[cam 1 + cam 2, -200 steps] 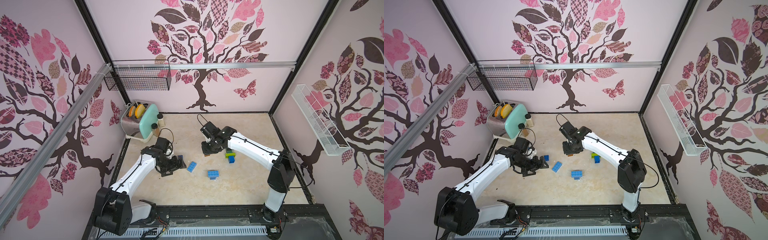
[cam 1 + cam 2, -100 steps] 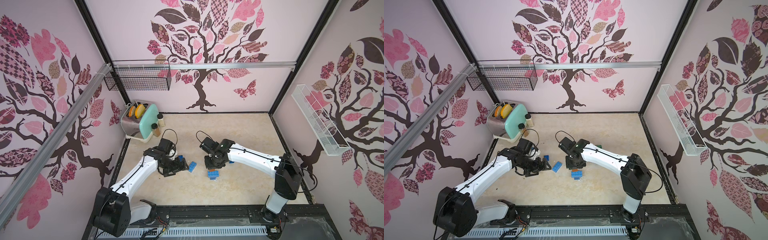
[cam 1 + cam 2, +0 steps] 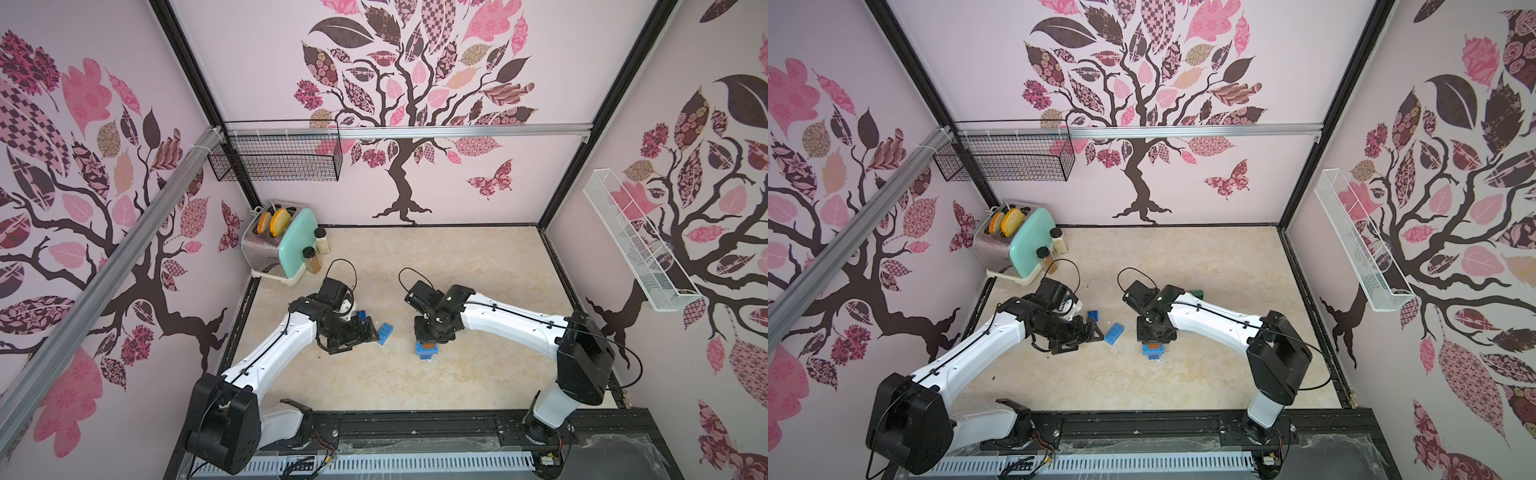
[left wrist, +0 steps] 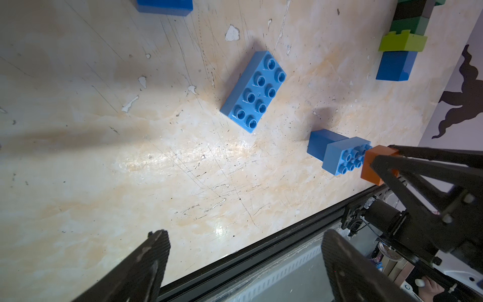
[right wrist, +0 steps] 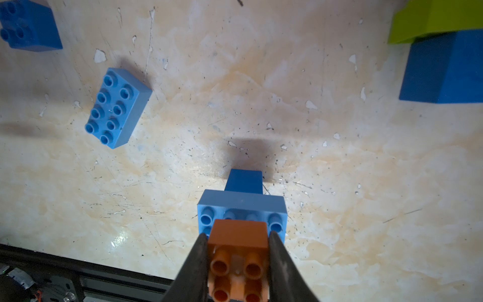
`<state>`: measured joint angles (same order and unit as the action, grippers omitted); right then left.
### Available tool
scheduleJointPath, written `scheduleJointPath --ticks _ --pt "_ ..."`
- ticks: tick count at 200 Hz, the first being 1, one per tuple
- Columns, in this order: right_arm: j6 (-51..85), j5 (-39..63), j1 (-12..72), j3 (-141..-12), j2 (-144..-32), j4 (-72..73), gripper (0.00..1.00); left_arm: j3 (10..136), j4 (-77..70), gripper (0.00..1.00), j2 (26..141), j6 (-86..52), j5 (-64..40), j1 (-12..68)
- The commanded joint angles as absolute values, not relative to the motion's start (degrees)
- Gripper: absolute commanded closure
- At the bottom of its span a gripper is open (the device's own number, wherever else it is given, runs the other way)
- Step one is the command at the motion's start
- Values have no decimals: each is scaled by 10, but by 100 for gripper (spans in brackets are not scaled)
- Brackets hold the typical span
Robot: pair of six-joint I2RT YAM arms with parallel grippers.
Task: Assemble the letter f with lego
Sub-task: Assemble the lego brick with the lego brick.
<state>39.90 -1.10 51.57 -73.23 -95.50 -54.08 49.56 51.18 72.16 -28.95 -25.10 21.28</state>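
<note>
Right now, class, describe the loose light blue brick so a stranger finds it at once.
Start midway across the beige table. Beside the open left gripper lies a light blue brick. It alone is oblong, unstacked, all eight studs bare.

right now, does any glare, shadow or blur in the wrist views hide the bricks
No. Right wrist view: glare patch on the floor, dark shadow by the blue stack, brown brick sharp. Left wrist view: glare near the oblong brick, left gripper dark, soft.

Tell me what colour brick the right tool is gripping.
Orange-brown brick; right wrist view shows it best.
</note>
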Motion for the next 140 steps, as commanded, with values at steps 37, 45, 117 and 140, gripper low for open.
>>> scheduleJointPath --ticks 37,45,117,140 --pt "416 -11 519 -716 -947 -522 75 490 504 5 720 -293 -239 214" --pt "417 -9 519 -715 -947 -520 75 490 504 5 721 -293 -239 214" --pt "425 -7 527 -708 -951 -514 75 491 505 6 723 -293 -238 214" --pt "427 -12 529 -705 -947 -519 76 490 505 6 723 -293 -237 214"
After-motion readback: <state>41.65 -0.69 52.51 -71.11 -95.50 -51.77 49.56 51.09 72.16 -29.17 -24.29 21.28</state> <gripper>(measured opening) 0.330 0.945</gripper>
